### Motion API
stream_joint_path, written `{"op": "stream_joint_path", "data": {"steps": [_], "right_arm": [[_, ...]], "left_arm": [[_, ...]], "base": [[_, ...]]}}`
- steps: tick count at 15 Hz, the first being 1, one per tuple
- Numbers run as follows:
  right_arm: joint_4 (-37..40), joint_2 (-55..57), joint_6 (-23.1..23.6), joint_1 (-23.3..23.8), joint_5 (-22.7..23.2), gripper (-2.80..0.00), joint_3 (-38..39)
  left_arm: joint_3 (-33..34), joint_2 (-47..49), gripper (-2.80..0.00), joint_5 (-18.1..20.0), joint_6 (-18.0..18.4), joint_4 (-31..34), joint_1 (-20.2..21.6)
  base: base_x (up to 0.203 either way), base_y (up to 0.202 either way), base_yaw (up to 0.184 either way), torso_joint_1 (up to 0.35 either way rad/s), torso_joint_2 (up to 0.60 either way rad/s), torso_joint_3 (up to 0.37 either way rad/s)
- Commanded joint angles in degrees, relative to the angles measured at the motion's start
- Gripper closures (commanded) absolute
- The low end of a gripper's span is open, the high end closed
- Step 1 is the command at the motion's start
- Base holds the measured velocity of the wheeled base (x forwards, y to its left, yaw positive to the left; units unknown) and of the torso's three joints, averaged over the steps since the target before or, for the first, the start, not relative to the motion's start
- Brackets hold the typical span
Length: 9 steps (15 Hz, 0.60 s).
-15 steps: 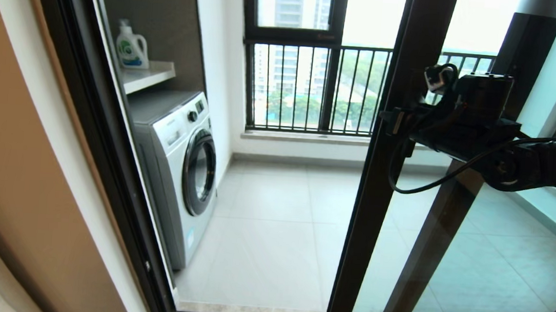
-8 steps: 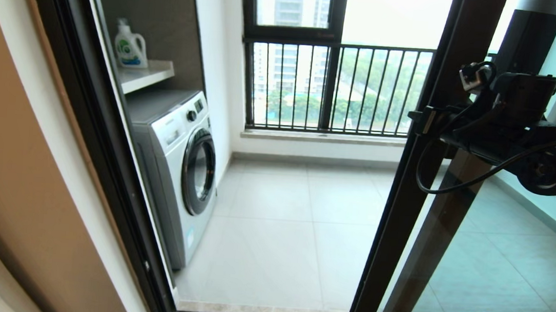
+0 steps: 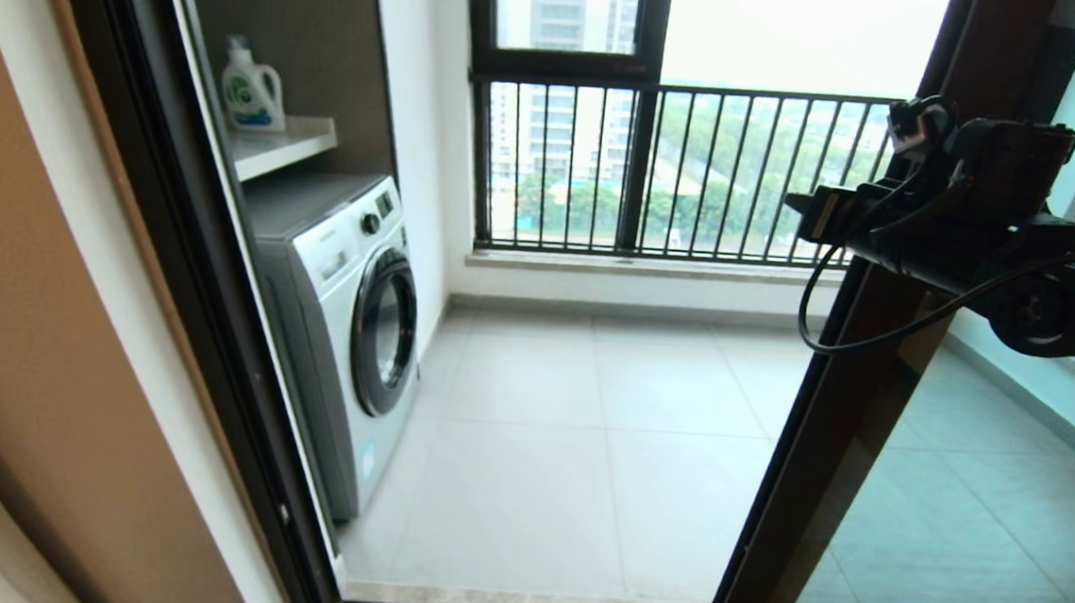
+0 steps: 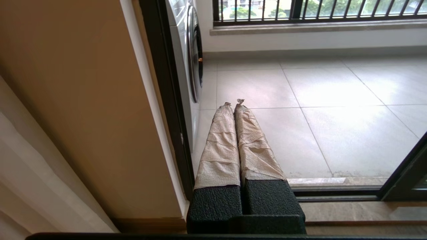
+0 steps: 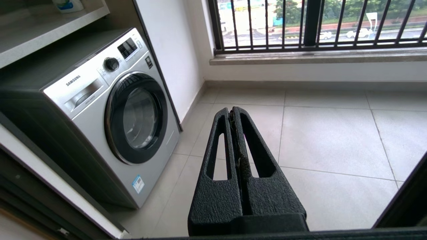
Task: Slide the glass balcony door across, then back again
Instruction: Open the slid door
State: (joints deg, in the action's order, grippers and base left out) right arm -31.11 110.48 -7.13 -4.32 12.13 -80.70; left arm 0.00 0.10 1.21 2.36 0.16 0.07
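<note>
In the head view the glass balcony door stands at the right of the opening, its dark upright running floor to ceiling; the right gripper juts past that upright at handle height; a Samsung washing machine sits at the left under a shelf with a detergent bottle. In the left wrist view the left gripper hangs low by the door track, its wrapped fingers pressed together. In the right wrist view the right gripper's fingers are closed on nothing; the door frame edges the corner.
</note>
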Motion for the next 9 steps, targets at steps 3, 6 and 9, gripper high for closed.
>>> {"op": "stream_joint_path", "data": {"steps": [3, 6, 9], "right_arm": [[-0.09, 4.82, 0.04, 2.69, 0.01, 0.00, -4.18], [-0.09, 6.36, 0.09, 5.47, 0.09, 0.00, -6.17], [-0.09, 7.00, 0.09, 7.41, 0.18, 0.00, -7.05]], "left_arm": [[0.00, 0.08, 0.00, 0.02, 0.01, 0.01, 0.01], [0.00, 0.08, 0.00, 0.02, 0.01, 0.02, 0.01], [0.00, 0.08, 0.00, 0.02, 0.01, 0.02, 0.01]], "base": [[0.000, 0.000, 0.000, 0.000, 0.00, 0.000], [0.000, 0.000, 0.000, 0.000, 0.00, 0.000], [0.000, 0.000, 0.000, 0.000, 0.00, 0.000]]}}
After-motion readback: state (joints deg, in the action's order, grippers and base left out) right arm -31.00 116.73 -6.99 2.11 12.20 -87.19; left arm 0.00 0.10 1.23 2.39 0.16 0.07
